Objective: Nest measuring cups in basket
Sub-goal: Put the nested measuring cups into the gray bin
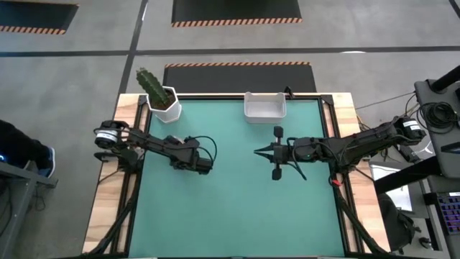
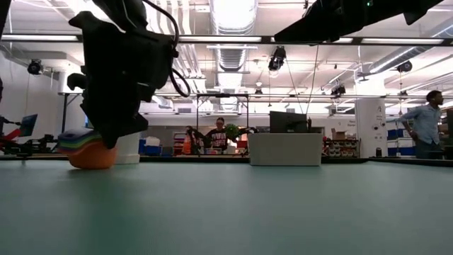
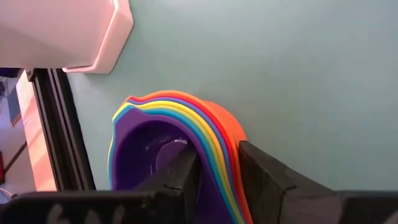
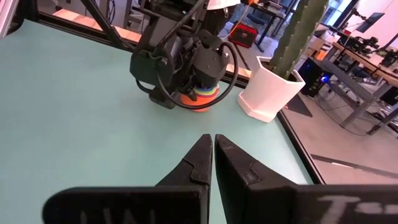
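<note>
The measuring cups (image 3: 180, 134) are nested into one stack, purple innermost and orange outermost, with yellow, blue and red rims between. The stack shows in the low view (image 2: 86, 150) and the right wrist view (image 4: 202, 96), under my left gripper (image 3: 217, 168). In the high view the left gripper (image 1: 200, 161) hides it, left of the table's middle. My right gripper (image 4: 213, 140) is shut and touches nothing, hovering right of the middle (image 1: 257, 152) and pointing at the left arm. The white basket (image 1: 264, 106) stands on its base at the far edge (image 2: 285, 149). My left gripper pinches the wall of the nested stack near its rim (image 3: 217, 146). One finger (image 3: 180, 171) is inside the purple cup and the other finger (image 3: 267, 180) is outside the orange one. The fingers come from above, pointing down. The orange bottom (image 2: 92, 161) appears to sit on the table.
A white pot with a green cactus (image 1: 164, 101) stands at the far left corner, close behind the stack (image 4: 267, 93). The green mat (image 1: 237, 208) lies open toward the near edge. Dark frame rails (image 3: 53, 124) run along the table's sides. People stand in the room beyond (image 2: 425, 124).
</note>
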